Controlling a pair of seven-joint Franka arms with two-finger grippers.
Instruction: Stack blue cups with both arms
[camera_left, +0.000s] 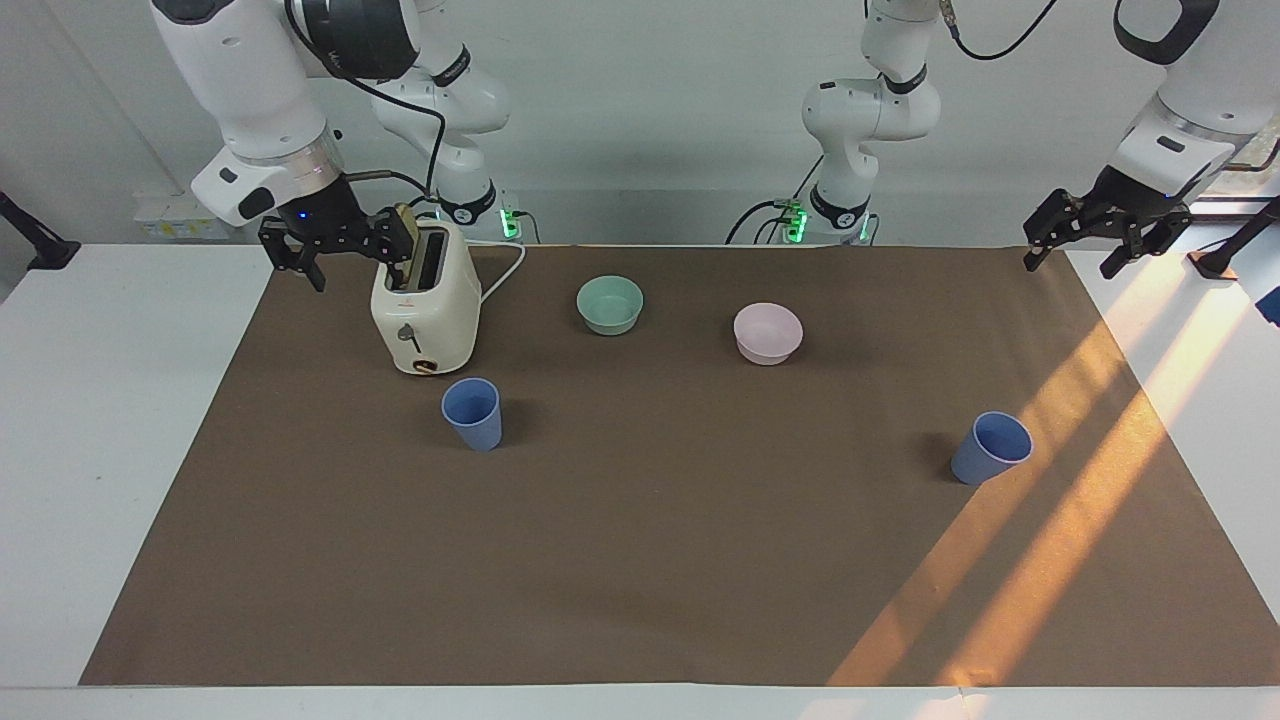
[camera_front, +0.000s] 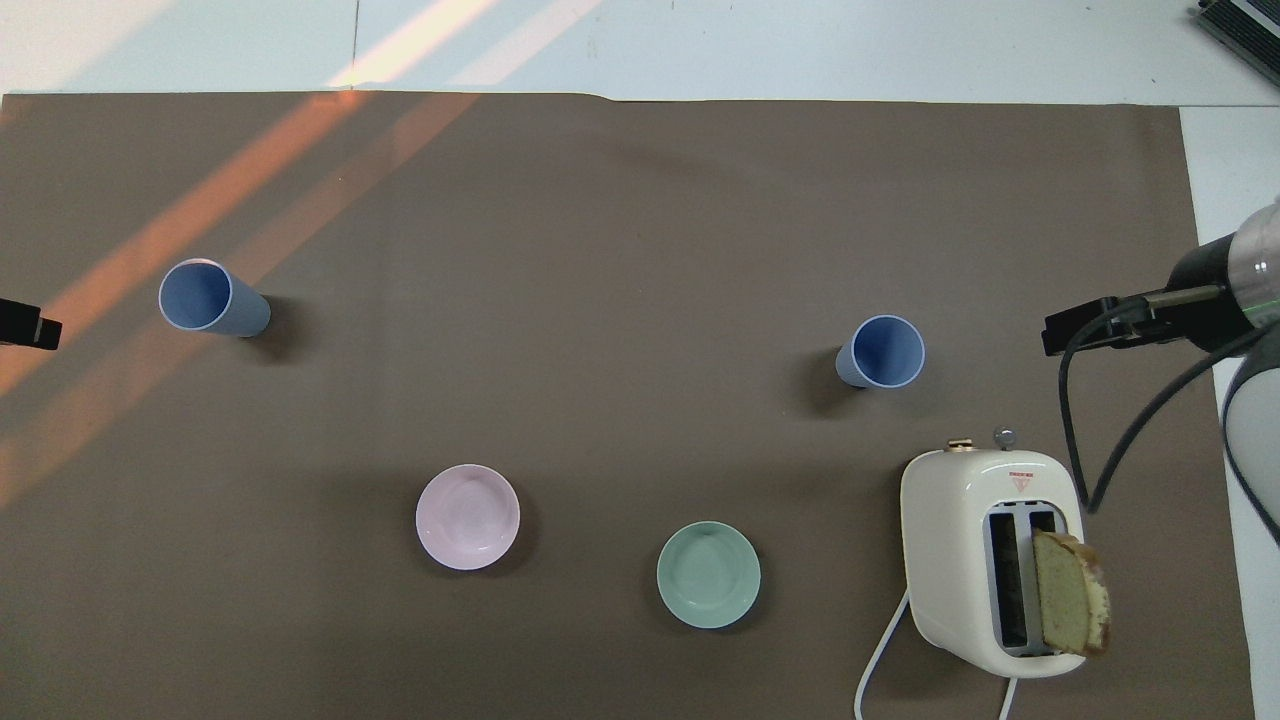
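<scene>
Two blue cups stand upright and apart on the brown mat. One cup (camera_left: 472, 414) (camera_front: 882, 352) stands by the toaster, a little farther from the robots than it. The other cup (camera_left: 990, 448) (camera_front: 205, 298) stands toward the left arm's end. My right gripper (camera_left: 350, 262) (camera_front: 1080, 335) hangs open and empty beside the toaster's top, over the mat's edge. My left gripper (camera_left: 1068, 262) is open and empty, raised over the mat's corner at the left arm's end; only its tip (camera_front: 25, 327) shows in the overhead view.
A cream toaster (camera_left: 425, 300) (camera_front: 985, 560) with a bread slice (camera_front: 1068, 592) in one slot stands toward the right arm's end. A mint-green bowl (camera_left: 610, 304) (camera_front: 708, 574) and a pale pink bowl (camera_left: 768, 332) (camera_front: 468, 516) sit nearer to the robots than the cups.
</scene>
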